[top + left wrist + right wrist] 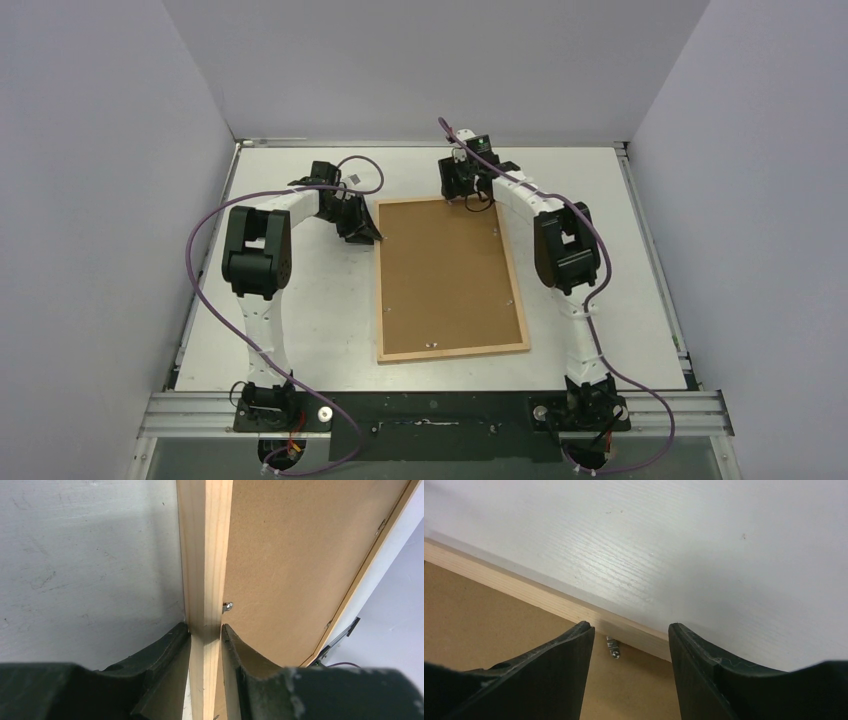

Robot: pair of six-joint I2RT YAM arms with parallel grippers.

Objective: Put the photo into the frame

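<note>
The light-wood frame [455,352] lies flat on the white table, face down, with the brown backing board [448,275] inside its border. The photo is not in view. My left gripper [372,236] is opening around the frame's left rail near the far corner; in the left wrist view the fingers [170,650] are on both sides of the rail [205,555]. My right gripper [472,200] is open over the frame's far rail [549,600], its jaws either side of a small metal clip [613,647].
The white table [300,320] is walled by grey panels on the left, right and back. Another metal clip [227,607] sits on the backing board [300,555] by the left rail. Purple cables loop round both arms.
</note>
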